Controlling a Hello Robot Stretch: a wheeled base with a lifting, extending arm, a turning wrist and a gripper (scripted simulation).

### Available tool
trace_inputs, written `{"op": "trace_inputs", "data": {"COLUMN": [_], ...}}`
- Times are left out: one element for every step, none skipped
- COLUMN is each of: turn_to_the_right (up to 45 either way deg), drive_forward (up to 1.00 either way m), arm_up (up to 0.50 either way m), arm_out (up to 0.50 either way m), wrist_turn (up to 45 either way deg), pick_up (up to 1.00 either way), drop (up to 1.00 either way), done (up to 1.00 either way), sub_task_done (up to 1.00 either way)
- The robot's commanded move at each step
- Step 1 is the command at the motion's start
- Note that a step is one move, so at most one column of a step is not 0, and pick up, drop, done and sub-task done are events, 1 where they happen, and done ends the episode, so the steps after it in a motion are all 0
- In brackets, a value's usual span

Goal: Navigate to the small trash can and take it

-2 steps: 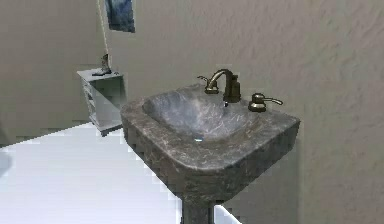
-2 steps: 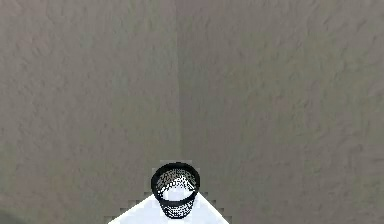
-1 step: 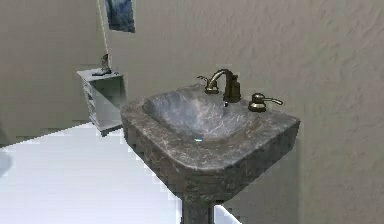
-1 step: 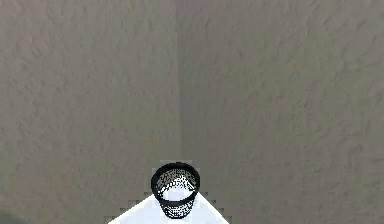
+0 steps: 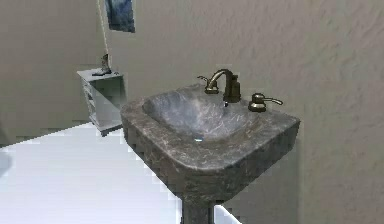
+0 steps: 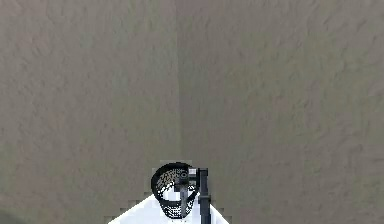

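At the arm side view's bottom edge, the dark arm [image 6: 203, 198] ends just beside the rim of the small trash can [image 6: 171, 192] — a black mesh basket standing on pale floor in a wall corner. The fingers [image 6: 193, 176] merge with the mesh, so their spread, and whether they hold anything, cannot be told. The forward view shows a grey stone sink [image 5: 205, 165] — faucet [image 5: 222, 82] at its back rim.

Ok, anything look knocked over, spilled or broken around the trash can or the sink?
Nothing stands out. The black mesh trash can stands upright on the white floor, next to the arm. The stone sink, its faucet and the small cabinet look intact, with nothing spilled.
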Motion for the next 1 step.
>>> {"op": "trace_inputs", "data": {"turn_to_the_right": [0.0], "drive_forward": [0.0], "arm_up": [0.0], "arm_out": [0.0], "wrist_turn": [45.0], "pick_up": [0.0], "drop": [0.0], "done": [0.0], "sub_task_done": [0.0]}}
